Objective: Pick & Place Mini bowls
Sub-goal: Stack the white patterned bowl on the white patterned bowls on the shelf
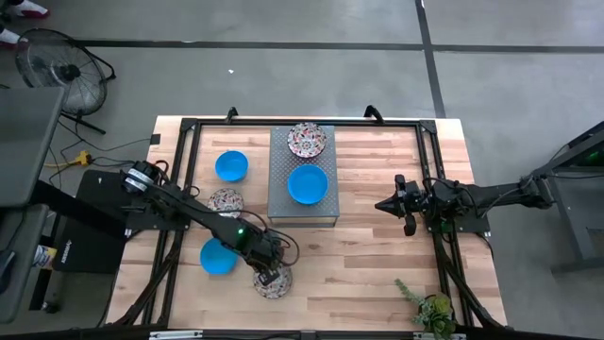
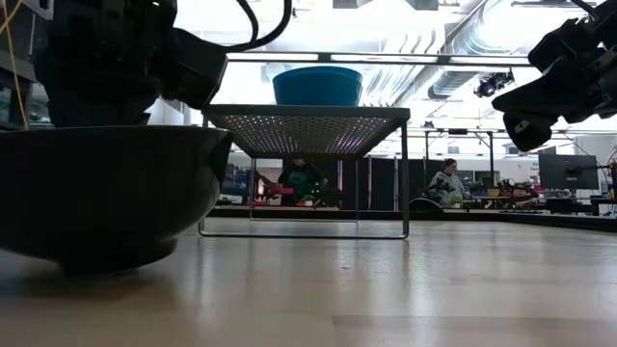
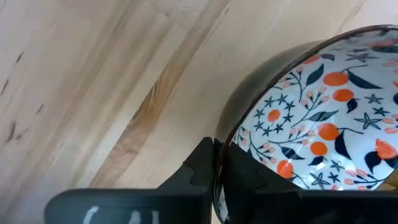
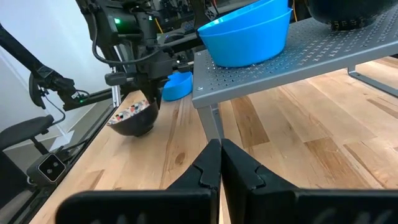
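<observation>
A white mini bowl with a red-and-dark floral pattern (image 1: 274, 283) stands near the table's front edge, its dark foot (image 2: 106, 258) on the wood. My left gripper (image 1: 267, 275) is shut on its rim. Two blue mini bowls (image 1: 231, 166) (image 1: 217, 256) and another patterned one (image 1: 225, 201) rest on the table's left half. On the grey perforated slab (image 1: 283, 203) sit a patterned bowl (image 1: 307, 140) and a blue bowl (image 1: 308, 184). My right gripper (image 1: 382, 204) hovers shut at the right, touching nothing. My left gripper pinches the patterned bowl's rim (image 3: 231, 138) with one finger (image 3: 249, 177) inside the bowl and the other (image 3: 198, 167) against its dark outer wall. The fingers come steeply from above, slanting down. The bowl still stands on the table by its foot (image 4: 138, 130).
The slab stands on thin metal legs (image 2: 403, 183) at the table's middle back. A small green plant (image 1: 432, 310) sits at the front right corner. Bare wood (image 1: 359, 264) lies between the held bowl and the plant. People (image 2: 448, 183) sit in the room beyond.
</observation>
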You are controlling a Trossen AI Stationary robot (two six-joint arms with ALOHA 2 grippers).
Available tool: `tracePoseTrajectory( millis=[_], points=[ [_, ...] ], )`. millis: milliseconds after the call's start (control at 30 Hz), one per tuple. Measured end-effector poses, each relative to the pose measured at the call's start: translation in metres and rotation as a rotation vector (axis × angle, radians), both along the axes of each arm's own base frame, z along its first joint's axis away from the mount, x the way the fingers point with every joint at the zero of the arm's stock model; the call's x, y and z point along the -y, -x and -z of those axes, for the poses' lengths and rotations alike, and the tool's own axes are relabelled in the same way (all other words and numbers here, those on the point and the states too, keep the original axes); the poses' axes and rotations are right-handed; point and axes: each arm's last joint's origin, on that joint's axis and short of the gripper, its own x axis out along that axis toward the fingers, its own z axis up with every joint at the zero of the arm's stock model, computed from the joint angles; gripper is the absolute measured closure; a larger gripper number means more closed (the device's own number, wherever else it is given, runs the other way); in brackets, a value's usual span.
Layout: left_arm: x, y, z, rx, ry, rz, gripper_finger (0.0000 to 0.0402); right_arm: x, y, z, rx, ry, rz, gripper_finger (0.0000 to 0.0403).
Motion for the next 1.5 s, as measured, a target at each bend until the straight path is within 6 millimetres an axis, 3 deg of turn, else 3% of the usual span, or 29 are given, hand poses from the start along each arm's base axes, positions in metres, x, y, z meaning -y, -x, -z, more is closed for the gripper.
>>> tracePoseTrajectory(
  millis=[267, 667, 1000, 1333, 1500],
  points=[
    [0.001, -0.001, -0.009, 0.018, -0.001, 0.041, 0.0397, 0.0, 0.0, 0.0, 0.0, 0.0, 0.0, 0.0402],
    [-0.005, 0.001, -0.077, 0.261, -0.058, 0.014, 0.0398, 0.0, 0.0, 0.0, 0.0, 0.0, 0.001, 0.0402],
    [-0.019, 0.017, -0.144, 0.325, -0.232, -0.003, 0.0398, 0.0, 0.0, 0.0, 0.0, 0.0, 0.0, 0.0402],
    [-0.079, 0.02, -0.215, 0.309, -0.366, 0.054, 0.0398, 0.0, 0.0, 0.0, 0.0, 0.0, 0.0, 0.0402],
    [-0.116, 0.023, -0.235, 0.309, -0.386, 0.123, 0.0398, 0.0, 0.0, 0.0, 0.0, 0.0, 0.001, 0.0402]
  ],
)
